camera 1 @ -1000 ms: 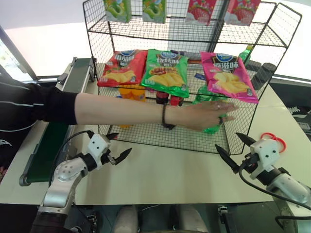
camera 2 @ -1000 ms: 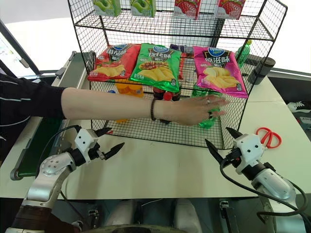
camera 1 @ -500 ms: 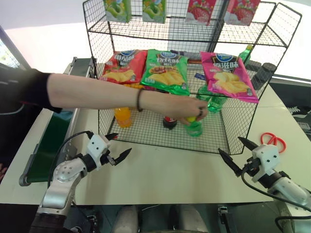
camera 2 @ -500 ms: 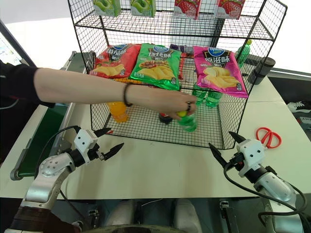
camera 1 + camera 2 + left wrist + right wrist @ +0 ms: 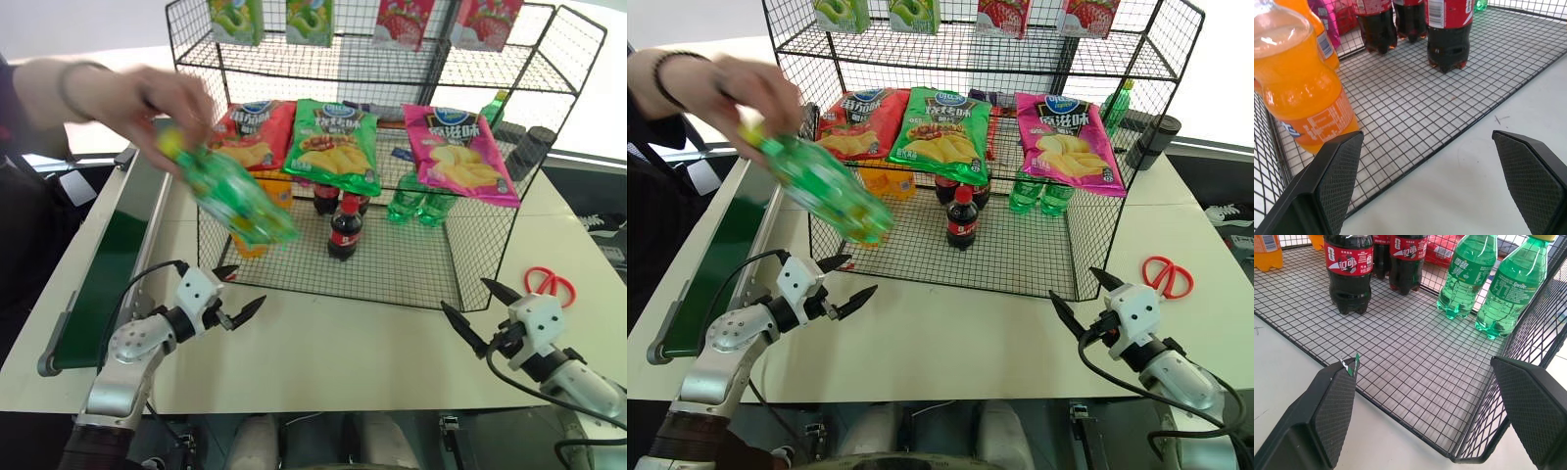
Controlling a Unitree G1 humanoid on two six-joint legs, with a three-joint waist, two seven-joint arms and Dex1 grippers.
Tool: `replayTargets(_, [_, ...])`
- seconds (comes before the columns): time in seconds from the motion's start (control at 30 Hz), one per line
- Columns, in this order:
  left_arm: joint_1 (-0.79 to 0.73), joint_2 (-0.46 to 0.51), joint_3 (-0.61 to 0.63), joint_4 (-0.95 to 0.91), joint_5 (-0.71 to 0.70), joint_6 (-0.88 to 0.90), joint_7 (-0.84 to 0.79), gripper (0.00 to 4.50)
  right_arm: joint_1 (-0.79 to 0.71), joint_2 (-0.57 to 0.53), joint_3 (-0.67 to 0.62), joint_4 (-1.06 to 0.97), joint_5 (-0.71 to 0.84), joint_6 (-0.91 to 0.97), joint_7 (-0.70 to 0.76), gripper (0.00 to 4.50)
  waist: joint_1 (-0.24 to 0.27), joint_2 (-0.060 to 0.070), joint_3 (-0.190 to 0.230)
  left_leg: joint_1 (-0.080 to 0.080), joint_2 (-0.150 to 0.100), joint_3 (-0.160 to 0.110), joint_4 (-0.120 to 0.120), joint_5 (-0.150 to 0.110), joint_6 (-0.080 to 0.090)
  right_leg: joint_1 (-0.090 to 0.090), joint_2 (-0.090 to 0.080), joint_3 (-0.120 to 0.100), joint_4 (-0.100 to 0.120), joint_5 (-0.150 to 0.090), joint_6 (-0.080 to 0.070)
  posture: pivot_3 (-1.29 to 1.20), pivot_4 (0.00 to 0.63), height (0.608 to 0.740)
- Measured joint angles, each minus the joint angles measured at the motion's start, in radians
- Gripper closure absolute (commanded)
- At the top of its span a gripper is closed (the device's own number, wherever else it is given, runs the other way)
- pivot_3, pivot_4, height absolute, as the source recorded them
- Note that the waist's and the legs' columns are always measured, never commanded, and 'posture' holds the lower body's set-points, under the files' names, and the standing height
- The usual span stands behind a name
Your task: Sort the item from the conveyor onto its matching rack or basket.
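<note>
Grippers first, as they sit nearest to us: our left gripper (image 5: 238,294) hangs low over the white table (image 5: 353,352) with its two black fingers spread wide and nothing between them, just in front of the rack's front edge. Our right gripper (image 5: 478,311) hovers off the rack's front right corner, its fingers likewise parted and empty. Red-handled scissors (image 5: 551,284) lie on the table just beyond it.

Ahead of both we see the black wire rack (image 5: 392,284). In its lower cage a cola bottle (image 5: 343,230) with a red cap stands upright alone near the middle, with more cola bottles (image 5: 327,199) behind it. An orange-drink bottle (image 5: 1300,93) stands upright at the cage's left end, close before our left gripper in the left wrist view. Two green bottles (image 5: 1488,286) stand side by side toward the right rear of the cage.

Above the cage's left front corner, a person's hand (image 5: 132,98) holds the green soda bottle (image 5: 230,191) in the air, tilted, its yellow cap up near the fingers and its base pointing down toward the rack. It touches neither the rack nor the belt.

Left of the rack runs the conveyor (image 5: 103,284), its dark green belt bare between grey rails.

Farther up, three chip bags (image 5: 338,142) in red, green and pink lean on the middle shelf, and small cartons stand along the top.
</note>
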State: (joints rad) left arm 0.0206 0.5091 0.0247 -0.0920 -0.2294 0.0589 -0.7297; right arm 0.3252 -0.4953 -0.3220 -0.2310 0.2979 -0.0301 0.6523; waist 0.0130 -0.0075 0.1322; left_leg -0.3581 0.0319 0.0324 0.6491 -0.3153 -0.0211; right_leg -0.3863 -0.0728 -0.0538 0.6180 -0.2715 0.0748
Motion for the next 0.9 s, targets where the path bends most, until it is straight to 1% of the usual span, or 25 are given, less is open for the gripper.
replayTargets(0.2, [-0.034,-0.010,0.000,0.017,0.000,-0.004,0.003,0.00,-0.009,0.000,0.000,0.000,0.000,0.001,-0.003,0.03,0.000,0.000,0.000,0.000,0.000,0.000,0.000,0.000,0.000,0.000,0.000,0.000,0.000,0.000,0.000,0.00,0.150,0.740])
replayTargets(0.5, [-0.035,-0.022,-0.003,0.037,0.000,-0.003,0.003,0.00,0.000,0.000,-0.001,-0.044,0.000,0.020,-0.026,0.03,0.000,0.000,0.000,0.000,0.000,0.000,0.000,0.000,0.000,0.000,0.000,0.000,0.000,0.000,0.000,0.00,0.150,0.740])
replayTargets(0.63, [-0.027,-0.021,0.002,0.003,-0.011,0.004,0.006,0.00,-0.005,0.000,0.004,-0.057,0.000,0.044,-0.030,0.03,0.000,0.000,0.000,0.000,0.000,0.000,0.000,0.000,0.000,0.000,0.000,0.000,0.000,0.000,0.000,0.00,0.150,0.740])
replayTargets(0.9, [0.019,-0.002,0.042,-0.049,-0.030,0.019,0.016,0.00,-0.062,0.000,0.043,-0.062,0.000,0.077,-0.031,0.03,0.000,0.000,0.000,0.000,0.000,0.000,0.000,0.000,0.000,0.000,-0.002,0.000,0.000,0.000,0.000,0.00,0.150,0.740])
